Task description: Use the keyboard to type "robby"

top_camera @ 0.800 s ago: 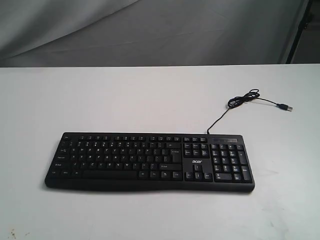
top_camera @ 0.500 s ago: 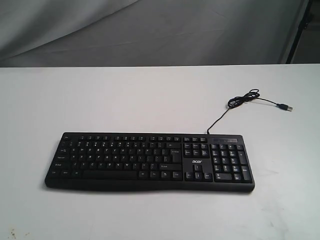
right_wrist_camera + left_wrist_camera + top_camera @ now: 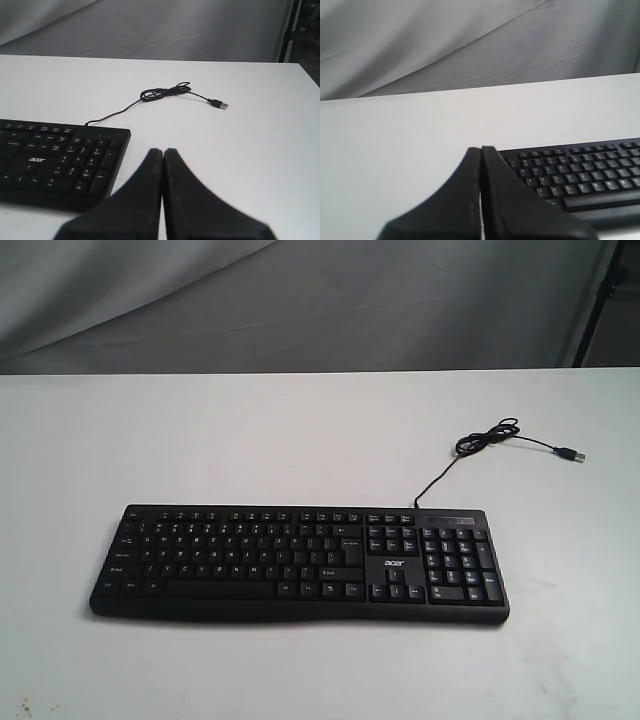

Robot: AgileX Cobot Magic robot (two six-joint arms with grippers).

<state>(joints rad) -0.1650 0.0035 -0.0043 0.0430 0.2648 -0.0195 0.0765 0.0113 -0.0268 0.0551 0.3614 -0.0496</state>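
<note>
Two sets of touching tips, my left pincer (image 3: 481,149) and right pincer (image 3: 163,150), suit straight-down taps, since the keyboard (image 3: 300,562) by the desk's (image 3: 300,430) near edge looks stiff, light and likely to slide.

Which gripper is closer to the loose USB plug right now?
Right. The right gripper, shut, sits off the number-pad end of the keyboard, with the USB plug ahead in its view. The left gripper, also shut, sits off the letter-key end, with the plug out of its view.

The only readable mark is the white "acer" logo (image 3: 397,562) on the keyboard (image 3: 250,606), just beside the number pad (image 3: 462,562), toward the letter keys. The white key legends (image 3: 230,550) are too small to read.
</note>
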